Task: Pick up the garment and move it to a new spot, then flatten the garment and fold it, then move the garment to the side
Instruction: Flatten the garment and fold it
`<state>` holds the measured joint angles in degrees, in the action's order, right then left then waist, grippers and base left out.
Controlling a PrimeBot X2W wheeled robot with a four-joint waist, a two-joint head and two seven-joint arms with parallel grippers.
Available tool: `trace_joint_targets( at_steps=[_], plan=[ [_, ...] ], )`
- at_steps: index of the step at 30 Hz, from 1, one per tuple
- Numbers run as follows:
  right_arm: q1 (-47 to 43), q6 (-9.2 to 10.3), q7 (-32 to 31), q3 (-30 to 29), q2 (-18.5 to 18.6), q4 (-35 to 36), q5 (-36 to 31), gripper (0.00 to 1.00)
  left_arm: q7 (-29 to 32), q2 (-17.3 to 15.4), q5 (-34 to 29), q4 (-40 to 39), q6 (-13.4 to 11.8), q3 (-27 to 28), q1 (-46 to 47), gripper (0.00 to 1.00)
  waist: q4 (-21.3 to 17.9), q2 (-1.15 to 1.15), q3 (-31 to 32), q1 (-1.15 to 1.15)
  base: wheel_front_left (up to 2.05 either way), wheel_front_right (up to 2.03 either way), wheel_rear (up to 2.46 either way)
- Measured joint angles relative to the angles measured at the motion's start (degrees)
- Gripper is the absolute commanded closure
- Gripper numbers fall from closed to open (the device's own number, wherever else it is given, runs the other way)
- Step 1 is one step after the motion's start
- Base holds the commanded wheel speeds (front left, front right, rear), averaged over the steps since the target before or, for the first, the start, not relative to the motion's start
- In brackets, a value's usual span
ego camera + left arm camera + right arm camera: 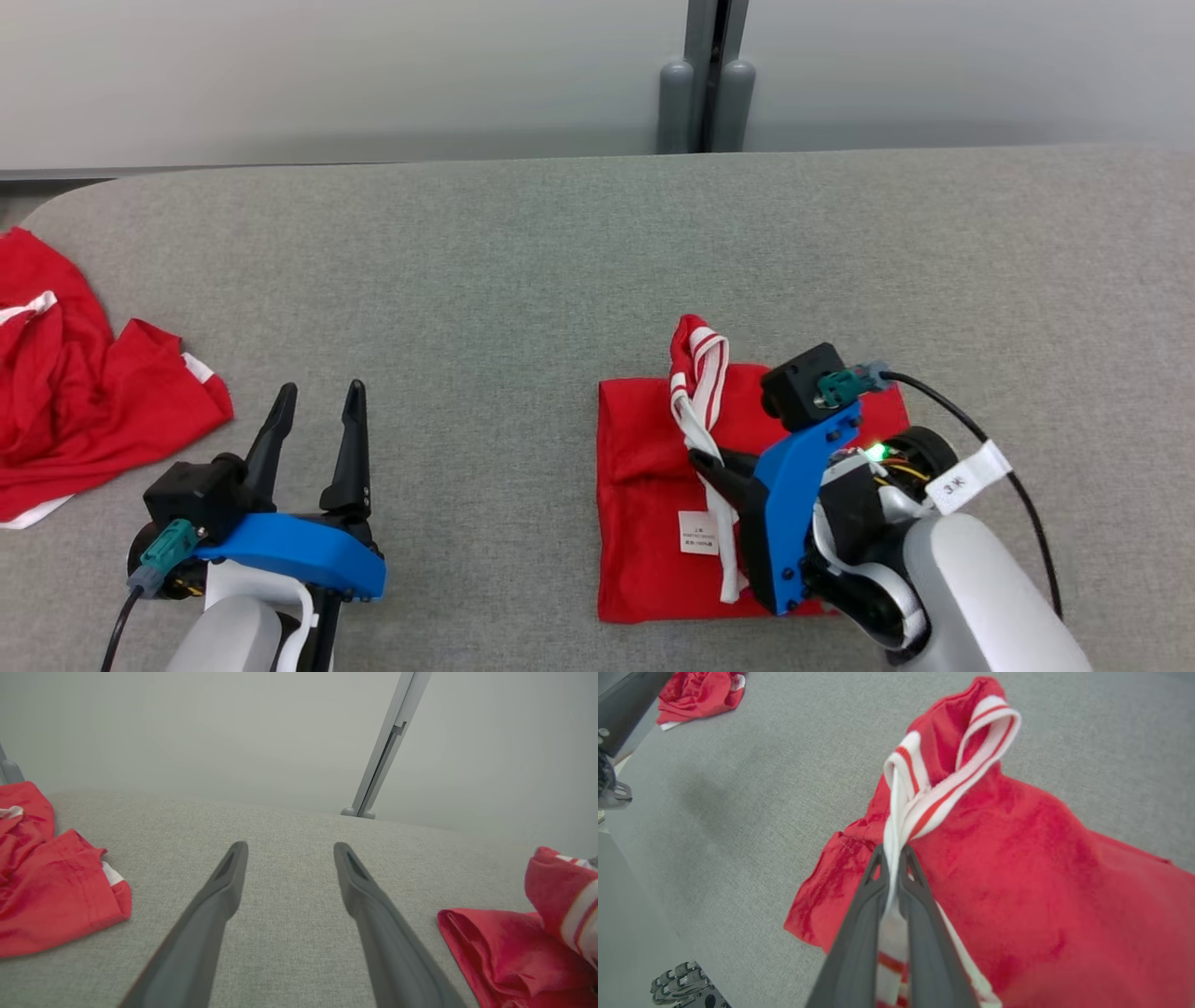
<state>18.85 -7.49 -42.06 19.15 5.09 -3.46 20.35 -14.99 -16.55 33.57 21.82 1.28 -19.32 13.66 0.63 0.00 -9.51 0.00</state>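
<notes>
The garment (653, 495) is red with a white-and-red striped band, folded into a rough rectangle on the grey table at centre right. My right gripper (702, 459) is shut on the striped band, which loops upward past its tips. From the right wrist, the band (945, 788) runs between the closed fingers (924, 896) and the red cloth (1041, 891) spreads beneath. My left gripper (317, 397) stands open at the lower left, nothing between its fingers (224, 882), over bare table. The garment's edge (504, 947) shows at the right of the left wrist view.
A second red garment (75, 383) lies crumpled at the table's left edge, also seen from the left wrist (46, 882) and far off from the right wrist (698, 693). A grey post (707, 79) stands behind the table. The padded grey tabletop (513, 280) stretches wide between the two garments.
</notes>
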Motion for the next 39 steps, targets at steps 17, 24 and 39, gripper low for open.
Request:
trace_joint_targets(
  at_steps=[17, 24, 39],
  plan=[
    [5.18, 0.00, 13.97, -0.25, -2.04, -4.17, 9.03, 0.00, 0.00, 0.47, -0.22, 1.54, 0.53, -0.01, 0.54, 0.00, 1.94, 0.00, 0.68, 0.00, 0.00, 0.00, 0.00],
    [-1.09, 0.00, 23.24, -10.69, 3.34, 2.53, 1.20, 0.00, 0.00, 0.35, -0.22, 0.74, 0.23, 0.71, -0.96, 0.00, 0.32, 0.00, 2.65, 0.00, 0.00, 0.00, 0.00],
    [-16.70, 0.00, 42.51, -20.01, 2.67, -3.41, -7.89, 0.00, -0.01, 0.71, -1.34, -2.00, -0.51, 3.53, -6.28, 0.00, -1.45, 0.00, 6.23, -0.01, 0.00, 0.00, 0.00]
  ],
)
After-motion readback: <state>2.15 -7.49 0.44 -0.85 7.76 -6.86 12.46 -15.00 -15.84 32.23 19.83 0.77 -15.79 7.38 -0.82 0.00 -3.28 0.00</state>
